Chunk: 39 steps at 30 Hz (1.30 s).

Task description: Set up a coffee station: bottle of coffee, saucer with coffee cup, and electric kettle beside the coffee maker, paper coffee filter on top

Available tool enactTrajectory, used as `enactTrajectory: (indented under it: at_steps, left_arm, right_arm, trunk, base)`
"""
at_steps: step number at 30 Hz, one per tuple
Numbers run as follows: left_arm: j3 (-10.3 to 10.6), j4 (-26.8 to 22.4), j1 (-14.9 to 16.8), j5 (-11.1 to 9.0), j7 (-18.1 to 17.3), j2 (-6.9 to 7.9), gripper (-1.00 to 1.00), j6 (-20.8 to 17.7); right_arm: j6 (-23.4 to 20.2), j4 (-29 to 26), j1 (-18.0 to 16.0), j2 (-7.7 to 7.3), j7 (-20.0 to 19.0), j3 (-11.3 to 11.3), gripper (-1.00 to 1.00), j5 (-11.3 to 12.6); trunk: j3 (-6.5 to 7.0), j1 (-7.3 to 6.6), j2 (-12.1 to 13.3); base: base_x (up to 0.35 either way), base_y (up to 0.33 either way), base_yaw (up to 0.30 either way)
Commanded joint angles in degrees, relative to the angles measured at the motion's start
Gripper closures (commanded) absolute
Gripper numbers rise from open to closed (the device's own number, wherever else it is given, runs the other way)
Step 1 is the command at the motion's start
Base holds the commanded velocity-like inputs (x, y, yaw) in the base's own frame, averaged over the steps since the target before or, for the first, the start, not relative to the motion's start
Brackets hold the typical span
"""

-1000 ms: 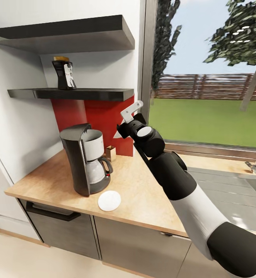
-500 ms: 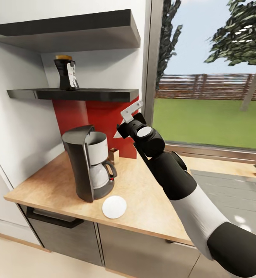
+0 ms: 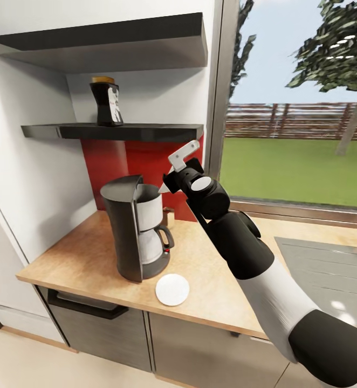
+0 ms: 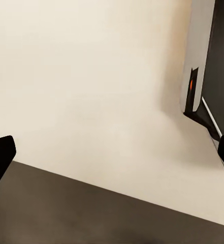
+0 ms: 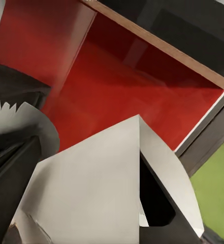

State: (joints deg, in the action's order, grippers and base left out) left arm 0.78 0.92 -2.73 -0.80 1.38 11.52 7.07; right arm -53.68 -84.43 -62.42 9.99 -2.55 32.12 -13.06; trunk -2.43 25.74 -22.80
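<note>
1. Head view: the coffee maker (image 3: 138, 234) stands on the kitchen countertop (image 3: 76, 258), near the wall with the red panel (image 3: 146, 172).
2. Head view: the saucer (image 3: 172, 289) lies flat on the countertop, just beside the coffee maker, near the front edge.
3. Head view: the bottle of coffee (image 3: 107, 102) stands upright on the kitchen shelf (image 3: 114, 131), above the coffee maker. A second dark shelf (image 3: 108, 43) hangs higher up.
4. Head view: the right gripper (image 3: 174, 171) is up in the air, near the top of the coffee maker. A white point of the paper coffee filter (image 3: 163, 188) sticks out below it. A grey bracket (image 3: 183, 152) points up.
5. Head view: a big window (image 3: 302, 102) shows grass and trees. A sink (image 3: 329, 275) is set in the counter on the right.
6. Left wrist view: two black fingertips (image 4: 0, 157) sit far apart at the edges, so the left gripper is open and holds nothing. Under it is a pale floor (image 4: 91, 91) and a dark strip.
7. Right wrist view: the paper coffee filter (image 5: 101, 188) is very close. The right gripper's dark fingers (image 5: 157, 203) pinch it. The red panel (image 5: 127, 86) is behind it, and the white toothed rim of the coffee maker's basket (image 5: 20, 122) is near.
</note>
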Motion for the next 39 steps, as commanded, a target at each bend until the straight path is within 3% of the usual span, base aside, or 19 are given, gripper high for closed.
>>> enactTrajectory:
  at_steps: [1,39]
  left_arm:
    - [0.10,0.11,0.06,-0.07,0.12,0.00,-1.00,0.32]
    - [0.10,0.09,0.09,-0.08,0.12,0.05,-1.00,0.32]
  right_arm:
    - [-0.29,-0.03,-0.07,0.01,-0.27,0.05,1.00,-0.47]
    - [-0.28,0.22,-0.07,0.01,-0.27,0.05,1.00,-0.47]
  trunk:
    - [-0.12,0.04,-0.12]
    - [-0.12,0.04,-0.12]
  base:
    - [0.000,0.027,0.000]
    - [0.029,0.030,0.000]
